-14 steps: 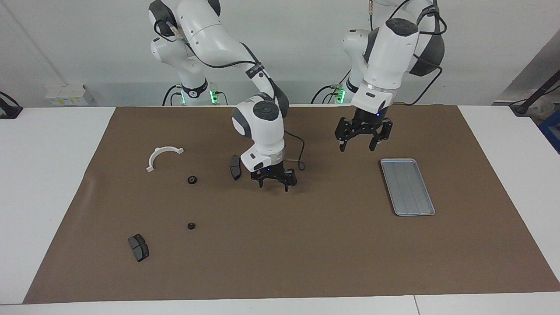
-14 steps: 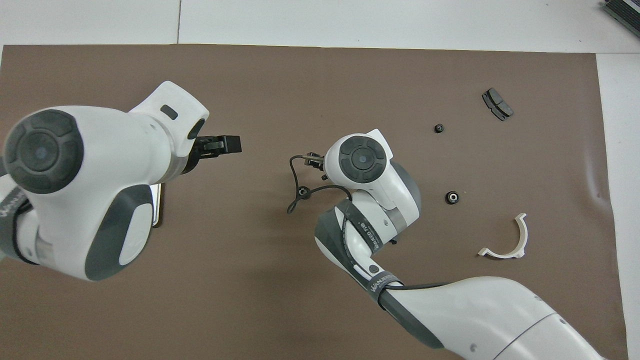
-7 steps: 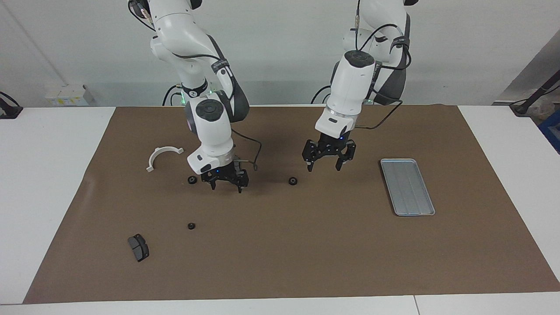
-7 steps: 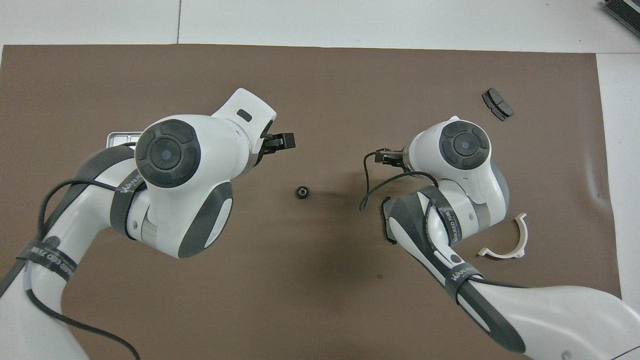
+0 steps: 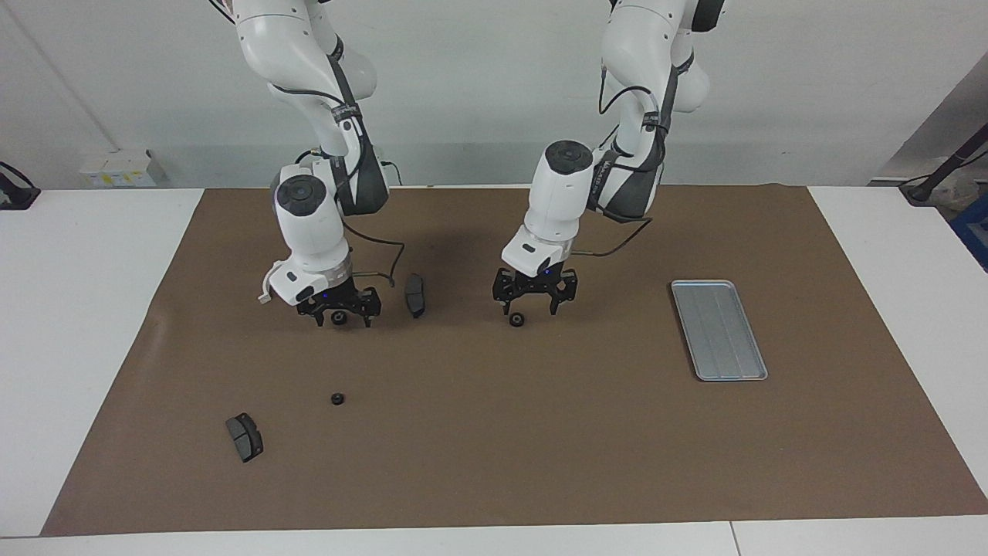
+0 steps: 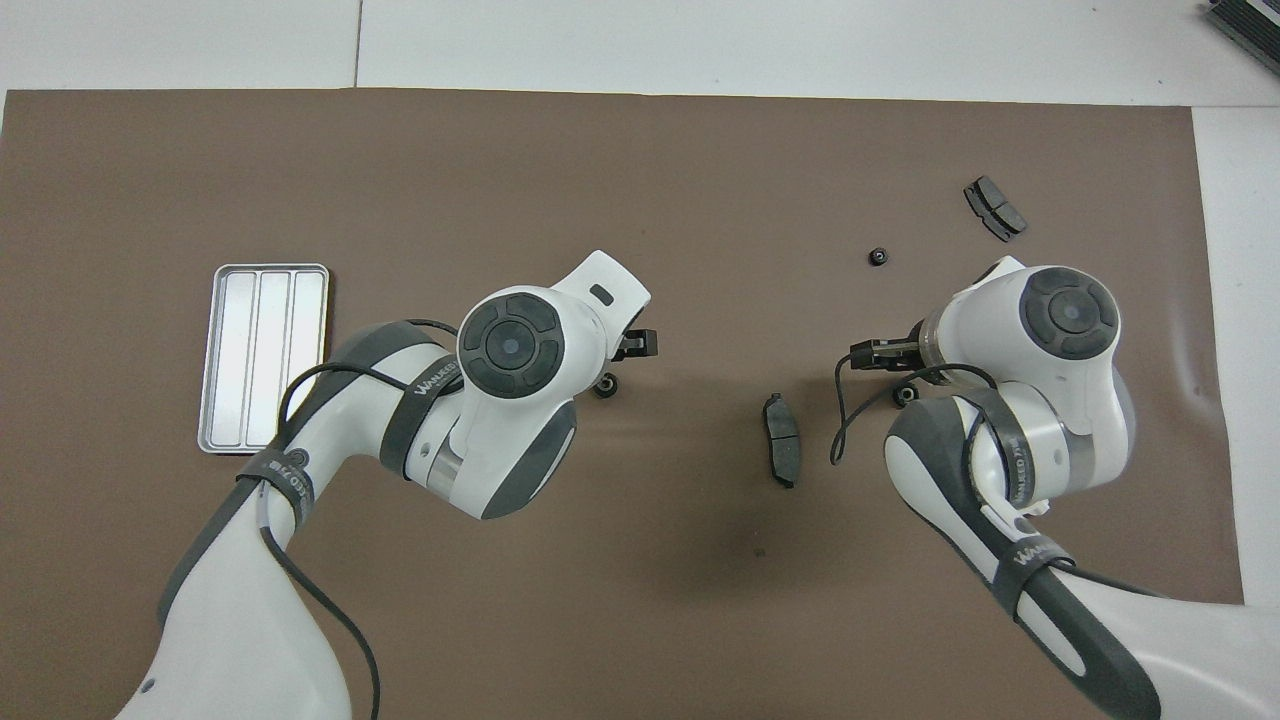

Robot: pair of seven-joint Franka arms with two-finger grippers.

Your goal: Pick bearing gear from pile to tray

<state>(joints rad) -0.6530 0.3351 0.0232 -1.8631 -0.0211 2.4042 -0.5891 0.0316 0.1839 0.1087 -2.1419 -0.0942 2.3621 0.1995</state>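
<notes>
Since the earlier views, the left gripper (image 5: 535,303) has swung away from the tray (image 5: 719,330) and lowered, jaws spread, over a gear (image 5: 516,319). The right gripper (image 5: 340,310) has left that gear and now straddles a second gear (image 5: 339,317).

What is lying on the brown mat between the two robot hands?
A dark brake pad lies between the right gripper and the left gripper; the facing view shows it best.
</notes>
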